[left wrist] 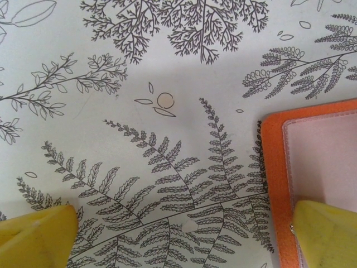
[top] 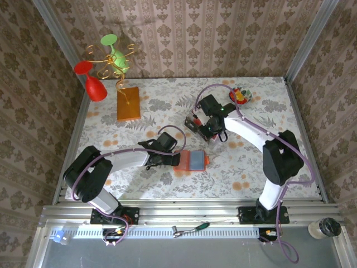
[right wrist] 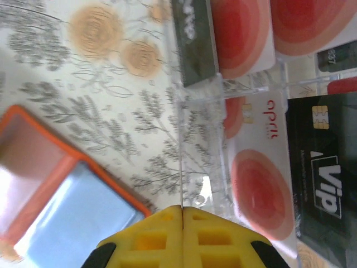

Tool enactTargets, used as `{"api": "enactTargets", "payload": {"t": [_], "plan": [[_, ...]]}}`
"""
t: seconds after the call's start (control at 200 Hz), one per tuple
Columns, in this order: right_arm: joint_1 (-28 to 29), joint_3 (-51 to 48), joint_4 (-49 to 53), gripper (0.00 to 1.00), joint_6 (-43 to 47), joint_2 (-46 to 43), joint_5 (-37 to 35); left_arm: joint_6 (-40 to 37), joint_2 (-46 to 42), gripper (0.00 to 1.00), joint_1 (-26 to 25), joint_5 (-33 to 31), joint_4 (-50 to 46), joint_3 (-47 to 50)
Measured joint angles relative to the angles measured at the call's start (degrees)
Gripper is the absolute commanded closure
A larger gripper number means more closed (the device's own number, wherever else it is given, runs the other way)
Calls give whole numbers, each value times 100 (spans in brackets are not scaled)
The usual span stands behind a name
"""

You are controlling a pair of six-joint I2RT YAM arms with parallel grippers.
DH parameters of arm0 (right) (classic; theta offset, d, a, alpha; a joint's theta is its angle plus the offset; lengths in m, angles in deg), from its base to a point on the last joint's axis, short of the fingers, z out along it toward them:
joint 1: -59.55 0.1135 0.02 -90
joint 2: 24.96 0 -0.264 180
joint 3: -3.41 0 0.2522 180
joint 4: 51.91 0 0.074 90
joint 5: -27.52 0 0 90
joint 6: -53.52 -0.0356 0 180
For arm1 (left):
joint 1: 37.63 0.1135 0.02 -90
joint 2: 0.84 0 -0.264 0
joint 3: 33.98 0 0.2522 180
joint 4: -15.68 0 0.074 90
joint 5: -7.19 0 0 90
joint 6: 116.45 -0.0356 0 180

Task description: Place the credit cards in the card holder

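Inspecting the credit cards (right wrist: pixel 262 190): thin, stiff, light and slick-faced, they lie overlapped in a clear plastic tray (right wrist: pixel 251 84). They are judged best pinched by a free edge. The right gripper (right wrist: pixel 183 223) is closed tight at the tray wall; it holds that wall between its fingers. The card holder (top: pixel 192 161) lies open at six o'clock from the cards. The left gripper (left wrist: pixel 184 240) is spread wide and empty, one finger over the holder's rim.

The white-and-black left arm (top: pixel 120 161) and right arm (top: pixel 251 134) are trailing purple cables (top: pixel 204 91) and wearing yellow plastic fingers (left wrist: pixel 39 237).
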Motion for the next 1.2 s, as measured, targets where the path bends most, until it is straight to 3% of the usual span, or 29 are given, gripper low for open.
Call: {"api": "enactTargets", "payload": {"t": [0.285, 0.59, 0.9, 1.2], "plan": [[527, -745, -402, 100, -1043, -680, 656, -13, 0, 0, 0, -48, -63, 0], [914, -1600, -975, 100, -2041, -837, 1021, -13, 0, 0, 0, -85, -81, 0], [1001, -1602, -1207, 100, -2184, -826, 1043, -13, 0, 0, 0, -83, -81, 0], [1268, -1405, -841, 100, -1764, -404, 656, -13, 0, 0, 0, -83, -81, 0]]}}
